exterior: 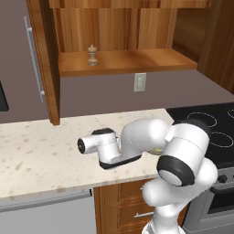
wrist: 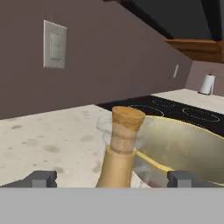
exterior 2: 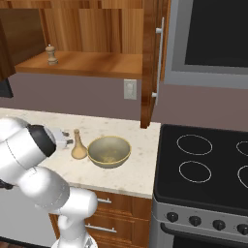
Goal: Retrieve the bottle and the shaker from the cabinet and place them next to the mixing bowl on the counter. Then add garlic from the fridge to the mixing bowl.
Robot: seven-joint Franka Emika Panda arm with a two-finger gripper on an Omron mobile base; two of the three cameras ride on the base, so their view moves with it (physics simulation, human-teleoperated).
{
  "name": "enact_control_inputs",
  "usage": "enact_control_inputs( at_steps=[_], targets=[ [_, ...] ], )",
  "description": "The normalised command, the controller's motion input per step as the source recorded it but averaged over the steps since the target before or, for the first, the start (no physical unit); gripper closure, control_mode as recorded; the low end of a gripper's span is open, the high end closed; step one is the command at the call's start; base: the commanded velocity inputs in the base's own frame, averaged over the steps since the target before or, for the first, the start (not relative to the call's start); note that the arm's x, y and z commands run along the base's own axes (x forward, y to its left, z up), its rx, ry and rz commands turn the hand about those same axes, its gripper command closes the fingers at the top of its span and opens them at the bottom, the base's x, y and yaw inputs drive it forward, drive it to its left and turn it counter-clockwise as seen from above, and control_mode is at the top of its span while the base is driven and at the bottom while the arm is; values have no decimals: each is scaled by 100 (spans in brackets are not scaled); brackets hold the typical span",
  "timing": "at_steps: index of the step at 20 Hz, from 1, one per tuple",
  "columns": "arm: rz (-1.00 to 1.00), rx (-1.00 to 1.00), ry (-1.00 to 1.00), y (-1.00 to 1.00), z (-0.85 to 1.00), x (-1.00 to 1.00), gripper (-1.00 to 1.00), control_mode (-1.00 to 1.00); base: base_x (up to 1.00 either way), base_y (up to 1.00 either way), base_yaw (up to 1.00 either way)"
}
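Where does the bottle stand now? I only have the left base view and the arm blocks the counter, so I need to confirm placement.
Observer: The bottle stands upright on the counter, just left of the mixing bowl in the right base view.
Operator: Is the gripper holding it?
Observer: No. In the hand view the fingertips stand wide apart on either side of the bottle, so the gripper is open.
Operator: Anything in the bowl?
Observer: Nothing shows inside it from the right base view.
Operator: What sits right of the bowl?
Observer: A black stovetop begins where the counter ends.
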Motion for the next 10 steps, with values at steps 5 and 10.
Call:
enact_control_inputs(
  at_steps=[5, 10],
  targets=[
    [1, 0, 1, 0, 88, -8, -100, -100, 0, 0, 0],
    [14, 0, 13, 0, 66, 0, -100, -100, 0, 0, 0]
  ],
)
